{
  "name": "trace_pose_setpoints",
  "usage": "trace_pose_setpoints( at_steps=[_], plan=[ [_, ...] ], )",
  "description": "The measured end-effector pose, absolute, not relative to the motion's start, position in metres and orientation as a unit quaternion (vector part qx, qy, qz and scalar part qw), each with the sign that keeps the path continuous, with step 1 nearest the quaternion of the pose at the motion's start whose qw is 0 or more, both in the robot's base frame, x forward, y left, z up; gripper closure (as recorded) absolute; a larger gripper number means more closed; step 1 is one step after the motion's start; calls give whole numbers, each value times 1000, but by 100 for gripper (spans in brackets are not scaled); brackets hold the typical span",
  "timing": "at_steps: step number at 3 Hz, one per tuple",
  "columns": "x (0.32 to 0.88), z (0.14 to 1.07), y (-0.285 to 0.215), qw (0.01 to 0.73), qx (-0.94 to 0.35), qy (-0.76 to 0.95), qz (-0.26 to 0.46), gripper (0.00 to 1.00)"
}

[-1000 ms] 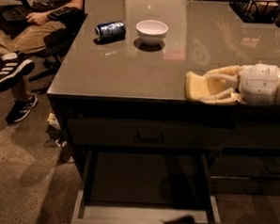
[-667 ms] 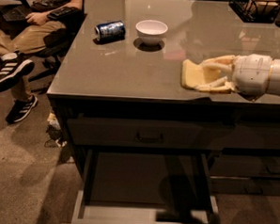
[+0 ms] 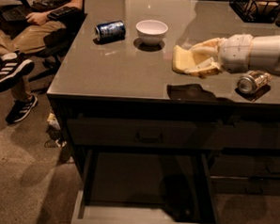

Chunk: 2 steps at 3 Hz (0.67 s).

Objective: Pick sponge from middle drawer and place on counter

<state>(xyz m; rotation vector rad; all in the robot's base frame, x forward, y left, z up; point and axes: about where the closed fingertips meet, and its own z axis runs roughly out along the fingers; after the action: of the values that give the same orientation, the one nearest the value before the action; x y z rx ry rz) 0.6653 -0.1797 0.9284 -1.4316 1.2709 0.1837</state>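
Over the right part of the bench point(image 3: 109, 70), the hand point(image 3: 195, 59) reaches in from the right and grips the sponge point(image 3: 180, 60) between its two pale fingers, with the sponge's free edge sticking out to the left past the fingertips. Sponge and hand hang above the glossy top, and their dark shadow falls nearer the front edge. A tan can point(image 3: 251, 82) lies on its side near the wrist. A white bowl point(image 3: 151, 30) and a blue can point(image 3: 110, 30) sit farther back on the left. The middle drawer point(image 3: 144, 214) stands pulled out below.
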Motion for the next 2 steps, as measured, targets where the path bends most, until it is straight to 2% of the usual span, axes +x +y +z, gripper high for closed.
trace_pose_setpoints(
  at_steps=[1,2],
  plan=[
    [690,920,-179,558,-608,558,85,81],
    [706,914,-180,549,-604,570,87,58]
  ],
)
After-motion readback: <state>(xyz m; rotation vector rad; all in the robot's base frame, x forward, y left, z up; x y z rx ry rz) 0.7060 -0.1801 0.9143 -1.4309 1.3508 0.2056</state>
